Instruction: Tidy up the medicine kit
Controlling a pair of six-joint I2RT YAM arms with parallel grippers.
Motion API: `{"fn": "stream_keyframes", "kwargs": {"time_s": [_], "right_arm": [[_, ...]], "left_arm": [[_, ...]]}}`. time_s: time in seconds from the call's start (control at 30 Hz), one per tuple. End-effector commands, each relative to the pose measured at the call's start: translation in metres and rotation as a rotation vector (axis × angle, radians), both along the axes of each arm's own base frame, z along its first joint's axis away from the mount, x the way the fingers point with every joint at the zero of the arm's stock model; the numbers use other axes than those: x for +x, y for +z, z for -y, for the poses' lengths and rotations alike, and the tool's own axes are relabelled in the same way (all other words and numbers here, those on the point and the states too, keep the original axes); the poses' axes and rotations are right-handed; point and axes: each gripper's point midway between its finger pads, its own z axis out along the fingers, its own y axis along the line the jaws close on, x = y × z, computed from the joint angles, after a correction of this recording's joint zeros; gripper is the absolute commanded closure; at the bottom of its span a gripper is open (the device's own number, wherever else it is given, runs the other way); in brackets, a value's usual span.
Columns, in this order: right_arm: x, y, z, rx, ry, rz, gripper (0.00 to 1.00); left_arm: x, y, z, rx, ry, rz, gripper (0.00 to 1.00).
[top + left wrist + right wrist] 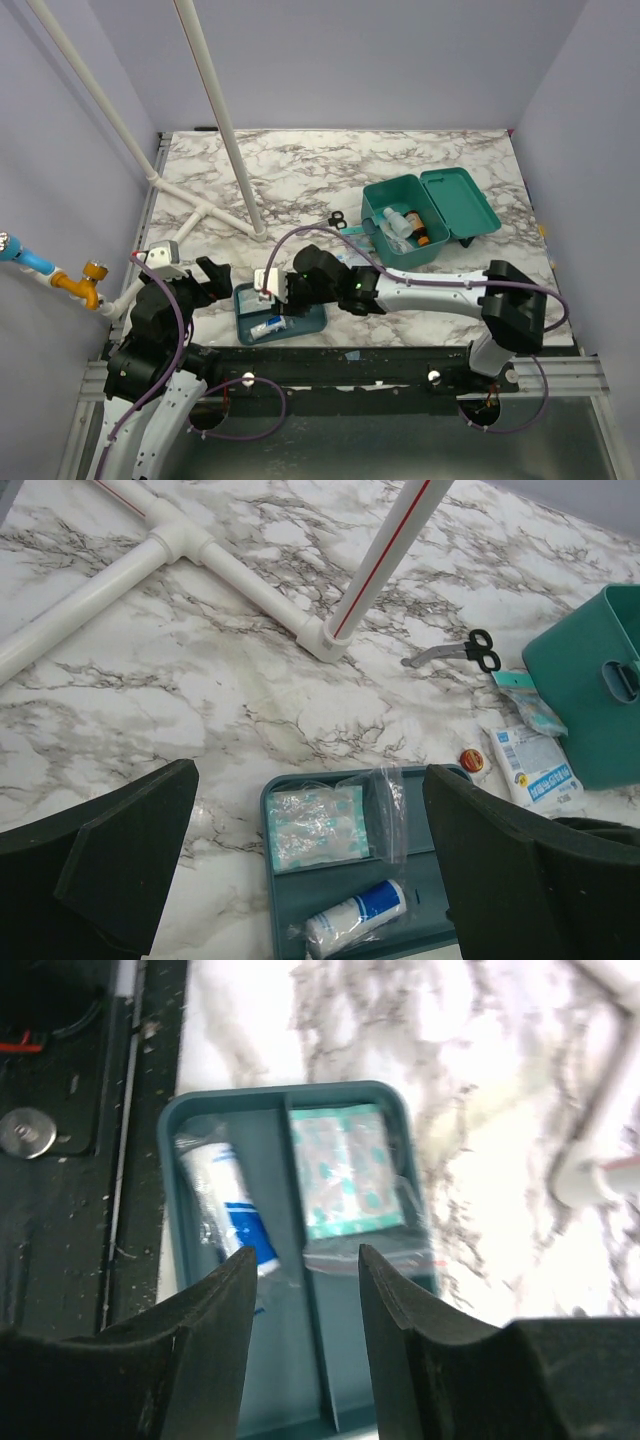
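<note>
The medicine kit (462, 205), a deep teal box, stands open at the right rear with bottles (408, 224) inside; its wall (590, 680) also shows in the left wrist view. A shallow teal tray (310, 318) near the front edge holds a bagged gauze packet (315, 825) and a wrapped blue-and-white bandage roll (355, 915). My right gripper (272, 290) hovers over the tray, jaws open, nothing between them (305, 1260). The roll (225, 1200) and the gauze packet (345, 1170) lie just beyond its fingertips. My left gripper (215, 278) stands wide open and empty beside the tray's left end (310, 775).
Black-handled scissors (460, 652), two white-and-blue packets (535, 765) and a small red cap (472, 761) lie between the tray and the kit. A white pipe frame (215, 215) with an upright pole stands at the left rear. The table's dark front rail (90, 1160) runs beside the tray.
</note>
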Motion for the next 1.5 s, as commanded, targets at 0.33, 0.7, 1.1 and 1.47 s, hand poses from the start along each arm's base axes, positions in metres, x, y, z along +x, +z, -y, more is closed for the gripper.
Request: {"fn": "stream_keyframes", "kwargs": {"time_s": [0.33, 0.7, 1.1, 1.47], "right_arm": [[0.119, 0.043, 0.098, 0.192, -0.932, -0.087, 0.44], [0.151, -0.007, 0.111, 0.062, -1.31, -0.274, 0.49], [0.16, -0.063, 0.111, -0.076, -1.405, -0.328, 0.49], [0.16, -0.092, 0.12, -0.145, -1.428, -0.357, 0.49]], "left_arm": [[0.0, -0.002, -0.002, 0.008, 0.008, -0.01, 0.01], [0.0, -0.002, -0.001, 0.007, 0.005, -0.01, 0.01], [0.001, -0.002, 0.0, 0.007, -0.001, -0.011, 0.02], [0.001, -0.002, 0.001, 0.008, -0.005, -0.013, 0.01]]}}
